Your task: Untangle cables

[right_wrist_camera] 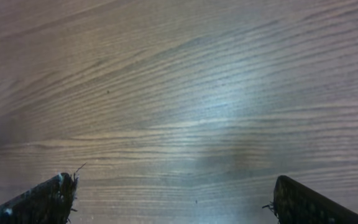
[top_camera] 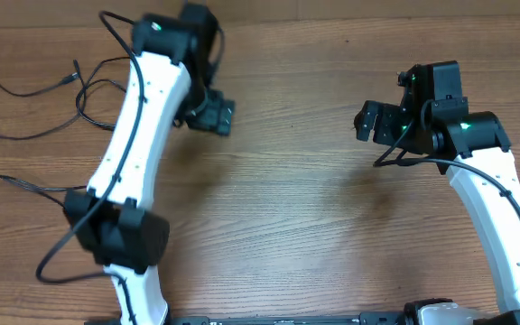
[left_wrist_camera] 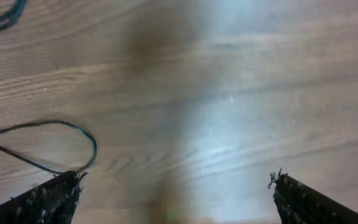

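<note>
on the wooden table (top_camera: 287,226) the left gripper (top_camera: 218,116) and right gripper (top_camera: 366,122) both hang released and empty, so i'd send the left one toward the loose cables (left_wrist_camera: 96,146) sprawled along the left edge and pinch a single strand near its plug.

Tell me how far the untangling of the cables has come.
Done: the cables lie as loose strands on the table's left side, no bundle. In hand: nothing; left gripper and right gripper show open, empty jaws. Left: strands seemingly cross beside the left arm.
</note>
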Action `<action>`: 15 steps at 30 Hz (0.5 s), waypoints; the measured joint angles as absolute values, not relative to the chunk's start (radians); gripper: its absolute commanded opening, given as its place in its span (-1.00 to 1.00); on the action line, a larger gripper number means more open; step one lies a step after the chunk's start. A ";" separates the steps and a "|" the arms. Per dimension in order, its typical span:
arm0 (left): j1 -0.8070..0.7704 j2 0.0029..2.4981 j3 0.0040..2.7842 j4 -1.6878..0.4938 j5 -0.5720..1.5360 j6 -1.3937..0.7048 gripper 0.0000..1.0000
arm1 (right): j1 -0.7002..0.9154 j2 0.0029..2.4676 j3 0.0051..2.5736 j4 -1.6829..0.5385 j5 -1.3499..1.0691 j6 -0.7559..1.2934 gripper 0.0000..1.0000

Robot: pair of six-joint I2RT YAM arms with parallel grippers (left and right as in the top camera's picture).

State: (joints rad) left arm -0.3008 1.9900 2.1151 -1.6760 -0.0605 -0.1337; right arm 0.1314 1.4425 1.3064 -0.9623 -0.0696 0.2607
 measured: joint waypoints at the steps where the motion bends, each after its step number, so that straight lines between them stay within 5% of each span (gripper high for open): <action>1: -0.319 1.962 2.086 -1.670 -0.065 -0.136 0.99 | 0.131 1.443 1.306 -0.966 -0.070 0.261 1.00; 15: -0.474 1.414 1.415 -1.204 -0.031 -0.390 0.99 | 0.131 1.443 1.307 -0.987 -0.070 0.261 1.00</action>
State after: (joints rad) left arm -0.4736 1.4143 1.4147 -1.2041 -0.0307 -0.3904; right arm 0.1314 1.4425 1.3067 -0.9871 -0.0696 0.2607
